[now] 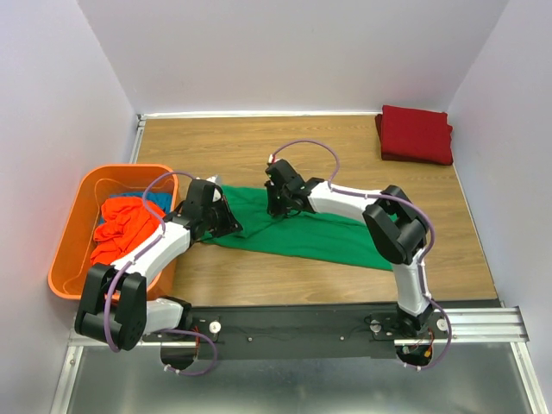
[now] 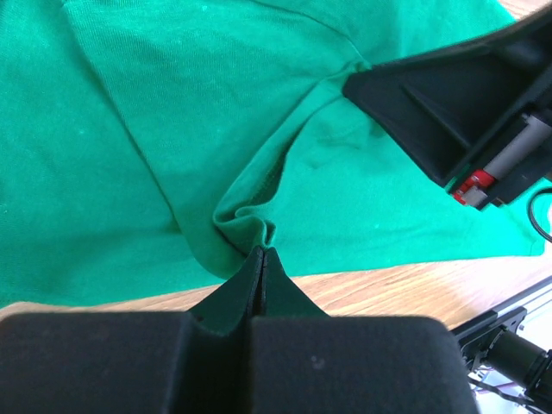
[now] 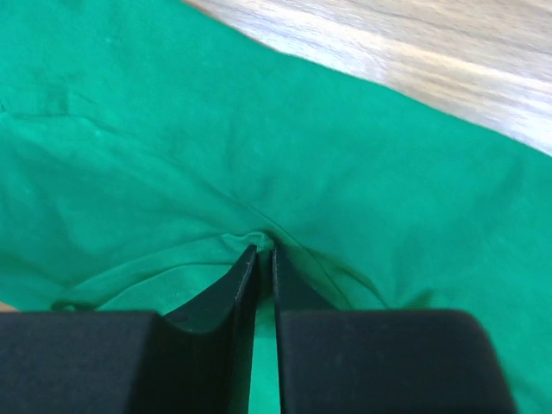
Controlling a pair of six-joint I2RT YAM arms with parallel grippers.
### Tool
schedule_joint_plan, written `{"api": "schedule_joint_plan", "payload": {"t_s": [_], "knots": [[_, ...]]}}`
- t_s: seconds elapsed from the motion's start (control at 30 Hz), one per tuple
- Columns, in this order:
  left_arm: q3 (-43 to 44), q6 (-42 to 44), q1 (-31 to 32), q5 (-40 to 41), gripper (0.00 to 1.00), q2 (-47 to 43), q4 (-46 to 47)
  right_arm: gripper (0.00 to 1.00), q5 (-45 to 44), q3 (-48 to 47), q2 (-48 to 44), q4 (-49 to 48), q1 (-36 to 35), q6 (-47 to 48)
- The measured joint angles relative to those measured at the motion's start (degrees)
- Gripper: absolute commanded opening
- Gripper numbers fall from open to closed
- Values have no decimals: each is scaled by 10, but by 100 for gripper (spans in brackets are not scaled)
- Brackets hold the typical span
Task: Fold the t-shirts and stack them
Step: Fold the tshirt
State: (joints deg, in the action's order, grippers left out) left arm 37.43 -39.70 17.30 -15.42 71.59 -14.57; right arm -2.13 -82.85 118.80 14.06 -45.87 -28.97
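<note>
1. Bases of both arms sat on the rail [image 1: 302, 326], on the near side of the green t-shirt [image 1: 319, 235], and both arms reached out over the cloth.
2. That green t-shirt lay across the wooden table [image 1: 224, 142] as a long, rumpled band, widest at its left end, with bare wood showing along its near edge.
3. Down at the shirt's left end was the left gripper [image 2: 263, 252], jaws pressed tight together with a small bunched fold of green cloth nipped at the very tips. Creases fanned out from that pinch.
4. Just to the right of it, well in from the shirt's far edge, the right gripper [image 3: 261, 250] had its jaws drawn nearly together on a little pucker of the fabric. Only a thin line of green showed between them.
5. Left of the green t-shirt stood the orange bin [image 1: 69, 250], with an orange-red t-shirt [image 1: 125, 228] heaped inside and a blue t-shirt [image 1: 155, 200] peeking out on the far side of that heap.
6. Way beyond the green t-shirt's right end, at the back of the table, a dark red t-shirt [image 1: 417, 134] lay folded, well apart from it.
</note>
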Motion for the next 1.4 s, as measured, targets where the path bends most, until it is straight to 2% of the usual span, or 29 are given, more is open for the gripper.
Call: {"api": "schedule_joint_plan", "payload": {"t_s": [0.27, 0.5, 0.93, 1.3, 1.4], "knots": [[-3, -4, 0, 7, 0, 0, 0, 13, -46, 37, -54, 1, -1, -16], [-3, -7, 1, 45, 0, 0, -5, 13, -88, 63, -93, 0, -2, -31], [53, 0, 1, 128, 0, 25, -23, 13, -121, 77, -92, 1, -2, -52], [93, 11, 1, 161, 0, 88, -23, 15, -153, 49, -75, 0, -2, -70], [109, 12, 1, 167, 0, 98, -21, 21, -163, 49, -73, -5, -2, -76]]}}
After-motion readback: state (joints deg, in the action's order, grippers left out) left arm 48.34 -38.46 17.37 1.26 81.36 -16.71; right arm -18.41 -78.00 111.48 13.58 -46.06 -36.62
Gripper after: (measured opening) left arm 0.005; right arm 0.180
